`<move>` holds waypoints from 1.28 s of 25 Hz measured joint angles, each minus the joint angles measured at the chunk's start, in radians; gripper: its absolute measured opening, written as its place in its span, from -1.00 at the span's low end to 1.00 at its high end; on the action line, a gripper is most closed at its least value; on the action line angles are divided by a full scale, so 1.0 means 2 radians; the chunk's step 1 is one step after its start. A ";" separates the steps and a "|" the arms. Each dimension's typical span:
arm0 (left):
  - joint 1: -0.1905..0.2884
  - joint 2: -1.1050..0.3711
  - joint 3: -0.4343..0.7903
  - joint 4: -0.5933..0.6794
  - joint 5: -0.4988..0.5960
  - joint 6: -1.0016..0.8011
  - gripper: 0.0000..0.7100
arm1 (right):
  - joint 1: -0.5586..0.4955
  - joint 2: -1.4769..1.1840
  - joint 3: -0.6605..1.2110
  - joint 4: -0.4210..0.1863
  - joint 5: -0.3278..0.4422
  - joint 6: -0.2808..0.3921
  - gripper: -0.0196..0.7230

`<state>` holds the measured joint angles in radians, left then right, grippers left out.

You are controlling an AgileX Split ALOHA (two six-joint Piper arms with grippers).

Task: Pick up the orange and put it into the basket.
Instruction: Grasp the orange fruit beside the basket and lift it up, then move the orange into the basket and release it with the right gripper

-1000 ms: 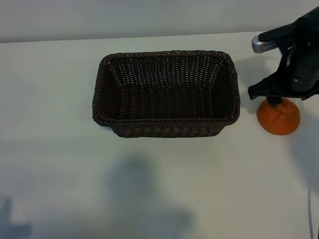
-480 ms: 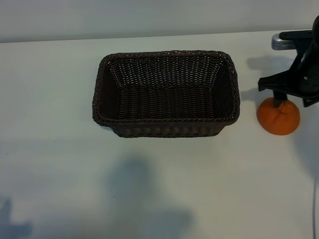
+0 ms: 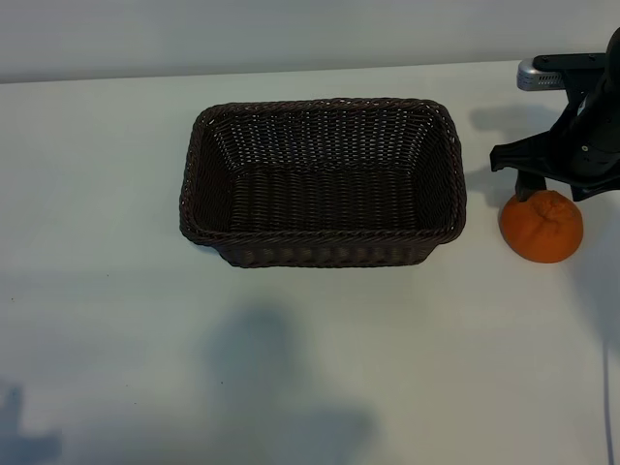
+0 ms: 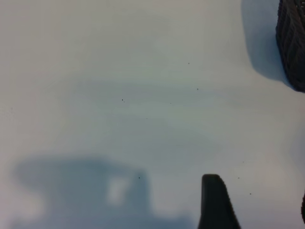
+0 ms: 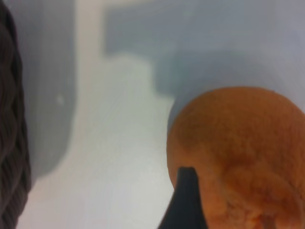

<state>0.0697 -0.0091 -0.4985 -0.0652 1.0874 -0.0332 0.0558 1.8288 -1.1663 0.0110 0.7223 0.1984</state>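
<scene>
The orange rests on the white table to the right of the basket, a dark brown wicker basket with nothing in it. My right gripper hangs low over the far side of the orange, open. One black fingertip stands at the fruit's back left edge; the other is hidden behind the arm. In the right wrist view that fingertip lies against the side of the orange. My left gripper shows only in its own wrist view, open over bare table near a corner of the basket.
The table's back edge runs behind the basket. The right arm's wrist rises at the far right. Shadows of the arms fall on the table in front of the basket.
The right gripper swung right, then came back a little left. Its visible finger went from over the orange's top to its back left edge. The orange and basket stayed put.
</scene>
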 joint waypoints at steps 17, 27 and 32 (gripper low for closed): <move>0.000 0.000 0.000 0.000 0.000 0.000 0.24 | 0.000 0.037 -0.001 -0.005 0.013 0.000 -0.61; 0.000 0.000 0.000 0.000 0.000 0.000 0.24 | 0.000 -0.002 -0.004 -0.005 0.043 -0.013 -0.73; 0.000 0.000 0.000 0.000 0.000 0.000 0.24 | 0.000 -0.056 -0.041 -0.005 0.091 -0.018 -0.75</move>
<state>0.0697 -0.0091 -0.4985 -0.0652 1.0874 -0.0332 0.0558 1.7161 -1.2477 0.0000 0.9037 0.1620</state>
